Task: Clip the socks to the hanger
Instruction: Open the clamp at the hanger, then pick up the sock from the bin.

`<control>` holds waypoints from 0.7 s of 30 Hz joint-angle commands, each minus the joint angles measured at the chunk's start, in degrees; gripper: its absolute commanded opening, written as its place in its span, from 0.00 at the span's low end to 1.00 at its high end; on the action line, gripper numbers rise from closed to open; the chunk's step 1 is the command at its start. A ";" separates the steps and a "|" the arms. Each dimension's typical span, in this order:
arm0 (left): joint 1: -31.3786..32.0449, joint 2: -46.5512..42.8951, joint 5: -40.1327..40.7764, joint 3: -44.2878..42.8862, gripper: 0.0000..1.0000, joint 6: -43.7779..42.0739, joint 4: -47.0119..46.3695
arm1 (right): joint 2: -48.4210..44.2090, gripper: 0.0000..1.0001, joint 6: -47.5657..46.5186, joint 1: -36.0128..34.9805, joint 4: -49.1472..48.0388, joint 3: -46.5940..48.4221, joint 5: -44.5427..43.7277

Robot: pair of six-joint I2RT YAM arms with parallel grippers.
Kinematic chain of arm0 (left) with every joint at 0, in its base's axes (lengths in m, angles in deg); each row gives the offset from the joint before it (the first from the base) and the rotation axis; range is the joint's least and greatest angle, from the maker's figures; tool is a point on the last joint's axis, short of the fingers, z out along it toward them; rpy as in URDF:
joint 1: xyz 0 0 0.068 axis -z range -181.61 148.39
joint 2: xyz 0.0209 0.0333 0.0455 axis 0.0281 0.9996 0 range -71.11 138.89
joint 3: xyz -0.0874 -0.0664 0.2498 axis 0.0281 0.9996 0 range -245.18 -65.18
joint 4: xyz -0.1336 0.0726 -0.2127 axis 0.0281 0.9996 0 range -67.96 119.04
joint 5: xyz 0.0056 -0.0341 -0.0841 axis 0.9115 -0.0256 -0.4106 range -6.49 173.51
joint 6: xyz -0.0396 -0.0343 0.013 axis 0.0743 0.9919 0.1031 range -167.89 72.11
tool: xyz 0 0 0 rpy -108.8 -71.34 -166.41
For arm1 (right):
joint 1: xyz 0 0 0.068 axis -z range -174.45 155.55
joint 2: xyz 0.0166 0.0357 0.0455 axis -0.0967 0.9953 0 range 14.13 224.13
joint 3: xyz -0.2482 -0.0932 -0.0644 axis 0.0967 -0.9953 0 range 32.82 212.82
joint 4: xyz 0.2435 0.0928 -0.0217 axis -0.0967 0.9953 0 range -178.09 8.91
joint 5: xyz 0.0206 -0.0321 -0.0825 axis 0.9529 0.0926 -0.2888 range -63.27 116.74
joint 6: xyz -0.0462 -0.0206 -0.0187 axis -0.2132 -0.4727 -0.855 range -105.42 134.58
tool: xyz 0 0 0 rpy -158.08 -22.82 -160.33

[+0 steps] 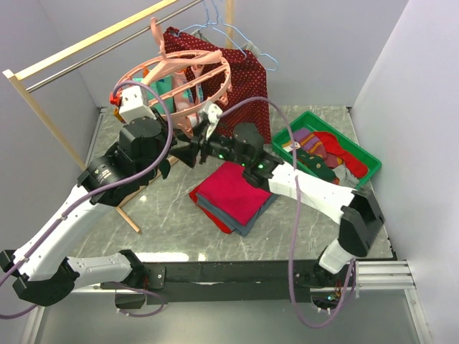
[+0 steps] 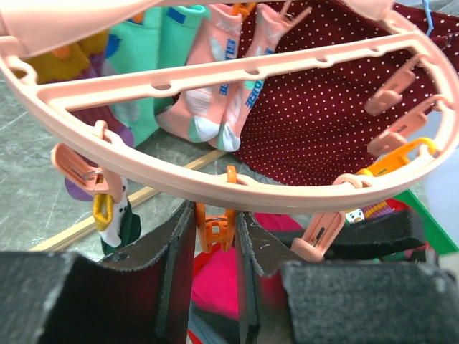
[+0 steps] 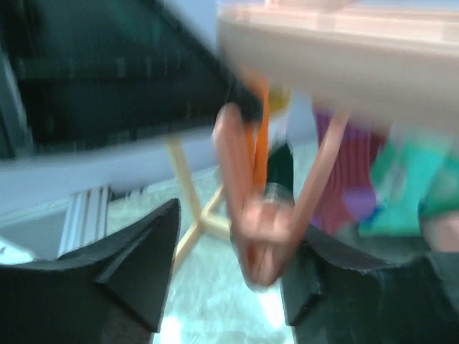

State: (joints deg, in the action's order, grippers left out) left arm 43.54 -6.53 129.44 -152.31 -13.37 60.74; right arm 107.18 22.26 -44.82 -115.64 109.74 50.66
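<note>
1. The left gripper (image 2: 215, 216) is closed on an orange clip (image 2: 215, 229) that hangs from the outer ring of the pink hanger (image 2: 237, 70). Its dark pads sit against either side of the clip.
2. The right gripper (image 3: 233, 240) has its jaws well apart. A pink clip (image 3: 251, 236) dangles between them, nearer the right-hand finger, and blur hides whether they touch.
3. The left wrist view best shows what is pegged. A white and dark green sock (image 2: 115, 223) hangs just left of the gripper, with pink socks (image 2: 215, 107) and mint green socks (image 2: 150, 57) beyond the cross bar.
4. The top view shows loose socks (image 1: 315, 143) lying in a green tray (image 1: 362, 154) at the table's right, well apart from the hanger. The hanger hangs tilted with its hook up at the wooden rail (image 1: 93, 39), and both grippers meet under its near rim.
5. A dark red dotted garment (image 1: 247, 68) hangs behind the hanger. A folded red and grey cloth stack (image 1: 229, 197) lies on the marble table (image 1: 179, 222) below.
6. Blue lettering runs down the pink socks — it looks like "BLUE", though I cannot be sure.
</note>
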 commanded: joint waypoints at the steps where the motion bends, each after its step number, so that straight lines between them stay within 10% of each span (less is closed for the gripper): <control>1: -0.15 -1.30 0.74 0.56 0.18 -1.30 -3.72 | -8.06 0.68 -2.58 -0.61 10.57 -4.22 -5.26; 9: -0.15 -2.00 0.03 1.53 0.10 -2.18 -3.89 | -19.03 0.83 -6.37 2.99 33.60 -10.91 -18.82; 21: -0.15 -2.26 -0.93 1.53 0.01 -2.88 -2.22 | -20.74 0.82 0.49 35.41 39.76 -14.01 -24.80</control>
State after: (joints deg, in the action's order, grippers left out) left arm 43.54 -7.62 128.81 -150.91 -15.55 59.28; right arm 84.78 19.97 -15.82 -76.83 93.42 29.04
